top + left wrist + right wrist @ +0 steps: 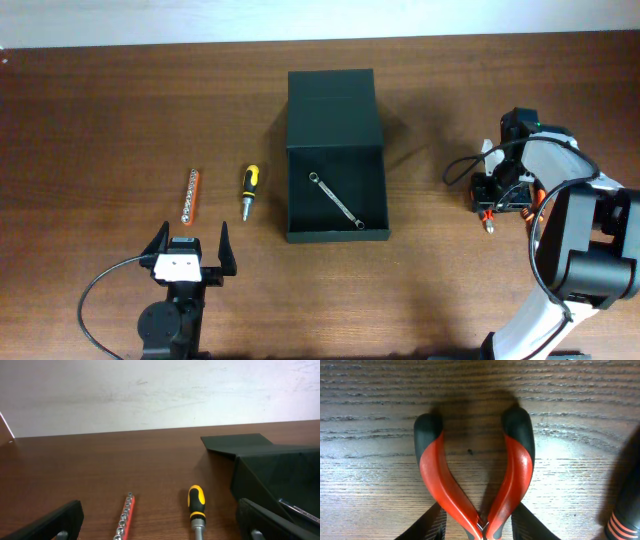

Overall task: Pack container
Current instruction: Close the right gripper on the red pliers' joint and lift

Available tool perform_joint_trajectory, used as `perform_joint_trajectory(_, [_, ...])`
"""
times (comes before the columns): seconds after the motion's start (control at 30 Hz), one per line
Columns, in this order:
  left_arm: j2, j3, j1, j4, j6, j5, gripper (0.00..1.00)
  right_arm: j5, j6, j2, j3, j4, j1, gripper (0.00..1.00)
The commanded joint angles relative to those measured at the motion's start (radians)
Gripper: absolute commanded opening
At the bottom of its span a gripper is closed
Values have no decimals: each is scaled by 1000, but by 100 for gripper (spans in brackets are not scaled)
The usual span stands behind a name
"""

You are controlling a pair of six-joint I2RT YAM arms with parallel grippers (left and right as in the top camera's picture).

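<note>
The dark green-black container (292, 190) stands open at the table's middle with its flap lid (330, 105) folded back; a silver wrench (336, 199) lies inside. It also shows in the left wrist view (280, 470). My right gripper (497, 195) points down at the table's right side. In the right wrist view its fingers (479, 525) are on both sides of red-and-black pliers (437, 470) near the pivot, and the pliers lie on the wood. My left gripper (191, 238) is open and empty at the front left (160, 525).
An orange socket rail (191, 194) (125, 516) and a yellow-and-black screwdriver (249, 188) (196, 507) lie between my left gripper and the container. A dark object with orange stripes (622, 515) is just right of the pliers.
</note>
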Motion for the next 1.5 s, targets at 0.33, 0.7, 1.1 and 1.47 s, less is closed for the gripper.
perform_joint_trajectory(0.33, [-6,-7,4,0,-9,-7,99,-10,-2,16,-9,0,-2,34])
perform_joint_trajectory(0.7, [-6,-7,4,0,-9,-7,99,-11,-2,16,-9,-1,-2,29])
perform_joint_trajectory(1.1, [-6,-7,4,0,-9,-7,99,-10,-2,16,-9,-1,-2,23])
perform_joint_trajectory(1.47, [-6,-7,4,0,-9,-7,99,-10,16,16,-9,0,-2,20])
